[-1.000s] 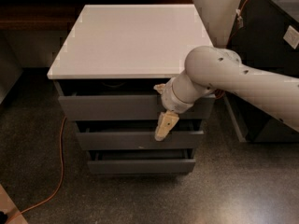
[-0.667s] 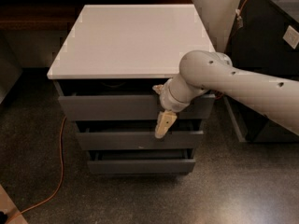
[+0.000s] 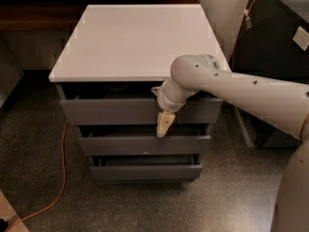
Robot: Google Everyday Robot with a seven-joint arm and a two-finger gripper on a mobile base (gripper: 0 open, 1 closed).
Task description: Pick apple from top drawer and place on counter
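Claw: we see it pointing down, just in front of the right half of the top drawer.
Top drawer: we note a dark gap between its grey front and the table.
Table: white slab topping the cabinet.
Arm: we see it reaching in from the right.
Orange cable: on the floor, left of the cabinet.

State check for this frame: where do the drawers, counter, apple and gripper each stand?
top drawer: not out far enough to show its inside.
middle drawer: pushed in, or nearly.
bottom drawer: pushed in, or nearly.
counter: no apple on it.
apple: not in view.
gripper: pointing down against the top drawer's front, right of centre.
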